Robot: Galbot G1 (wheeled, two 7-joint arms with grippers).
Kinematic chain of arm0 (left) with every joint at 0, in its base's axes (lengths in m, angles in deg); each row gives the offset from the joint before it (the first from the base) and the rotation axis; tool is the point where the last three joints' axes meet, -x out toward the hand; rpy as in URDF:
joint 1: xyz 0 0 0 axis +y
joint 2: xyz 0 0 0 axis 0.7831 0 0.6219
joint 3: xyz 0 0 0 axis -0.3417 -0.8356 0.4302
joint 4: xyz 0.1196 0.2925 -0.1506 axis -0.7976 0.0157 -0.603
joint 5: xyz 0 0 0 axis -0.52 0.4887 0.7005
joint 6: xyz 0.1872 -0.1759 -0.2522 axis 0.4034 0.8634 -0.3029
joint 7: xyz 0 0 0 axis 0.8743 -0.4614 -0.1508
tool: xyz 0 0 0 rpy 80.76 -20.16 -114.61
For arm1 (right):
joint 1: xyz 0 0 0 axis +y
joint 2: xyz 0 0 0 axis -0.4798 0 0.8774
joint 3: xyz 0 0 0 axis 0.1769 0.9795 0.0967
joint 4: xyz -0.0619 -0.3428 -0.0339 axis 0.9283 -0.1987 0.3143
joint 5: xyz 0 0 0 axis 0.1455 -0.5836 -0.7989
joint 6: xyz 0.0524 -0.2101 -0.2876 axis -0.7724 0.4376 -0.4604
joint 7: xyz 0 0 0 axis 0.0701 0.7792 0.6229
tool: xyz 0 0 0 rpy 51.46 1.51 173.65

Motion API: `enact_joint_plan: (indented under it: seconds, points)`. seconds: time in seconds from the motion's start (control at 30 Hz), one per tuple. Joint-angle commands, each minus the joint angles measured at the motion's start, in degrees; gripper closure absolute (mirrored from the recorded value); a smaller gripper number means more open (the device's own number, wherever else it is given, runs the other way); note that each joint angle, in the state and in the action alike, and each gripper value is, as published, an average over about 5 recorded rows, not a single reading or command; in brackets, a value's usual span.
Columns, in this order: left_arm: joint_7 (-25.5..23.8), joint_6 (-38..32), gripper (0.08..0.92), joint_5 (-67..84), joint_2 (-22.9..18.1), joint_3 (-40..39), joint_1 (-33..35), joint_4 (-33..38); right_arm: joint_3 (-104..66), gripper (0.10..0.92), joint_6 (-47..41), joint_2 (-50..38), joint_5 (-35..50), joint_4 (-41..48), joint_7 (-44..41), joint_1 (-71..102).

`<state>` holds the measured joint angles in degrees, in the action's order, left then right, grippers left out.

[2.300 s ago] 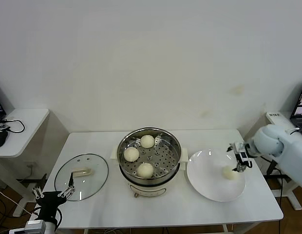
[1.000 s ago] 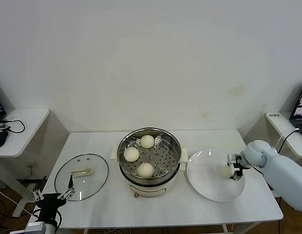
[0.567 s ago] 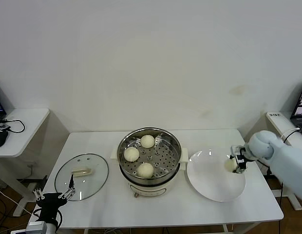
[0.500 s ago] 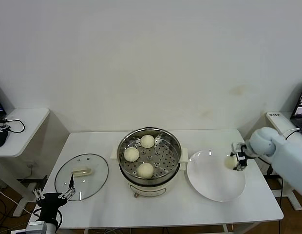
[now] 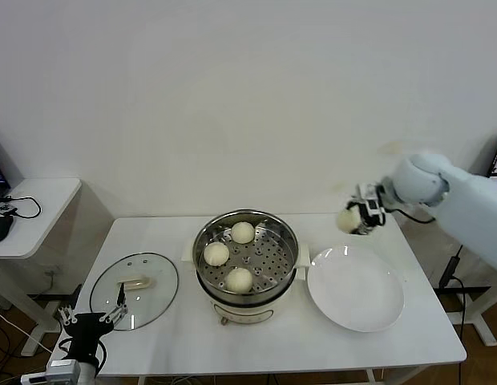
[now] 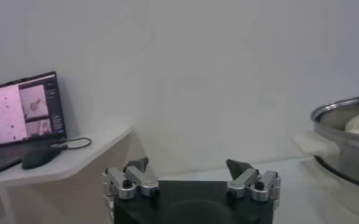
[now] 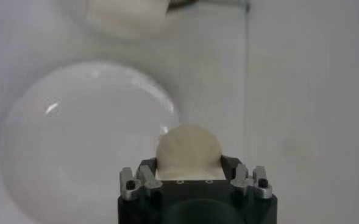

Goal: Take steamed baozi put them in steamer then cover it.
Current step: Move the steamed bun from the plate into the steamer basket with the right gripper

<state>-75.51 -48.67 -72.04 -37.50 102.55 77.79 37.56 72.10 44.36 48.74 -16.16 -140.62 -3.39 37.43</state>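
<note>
Left end effector (image 5: 94,319): parked raised off the table's near-left corner, fingers spread apart and empty, as was seen in its wrist view.
Cover (image 5: 134,290): laid flat on the table (image 5: 256,345) just beyond that end effector, handle up.
Steamer (image 5: 246,257): three steamed baozi (image 5: 239,280) were held on its perforated floor; open room was left on the floor's right half.
Plate (image 5: 355,287): left bare, below the right end effector.
Right end effector (image 5: 359,217): raised above the table's far edge, clamped on the fourth bun (image 5: 347,219).
Deciding relation: the steamer lay to the left of and below this end effector; its raised rim was judged the edge to be cleared.
</note>
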Motion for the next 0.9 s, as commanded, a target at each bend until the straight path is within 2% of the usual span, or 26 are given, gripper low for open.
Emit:
enact_joint_plan:
  seconds: [0.03, 0.33, 0.57, 0.9]
  points:
    - [-0.03, 0.08, 0.177, 0.0, -0.01, -0.01, -0.22, -0.16, 12.41, 0.37, -8.96, 11.33, 16.25, -4.4, 5.35, -14.35]
    - [-0.07, 0.07, 0.177, 0.05, -0.21, 1.04, -0.01, -0.04, 13.77, 0.364, -11.5, 18.9, 20.62, 0.19, 8.96, -7.35]
    - [-0.09, 0.08, 0.177, 0.32, -0.5, 1.9, 0.11, 0.2, 14.59, 0.364, -12.43, 23.22, 20.51, 4.25, 10.97, -2.22]
    - [-0.09, 0.08, 0.177, 0.4, -0.77, 1.97, -0.07, -0.16, 14.25, 0.364, -14.88, 24.23, 18.78, 6.72, 11.7, 1.24]
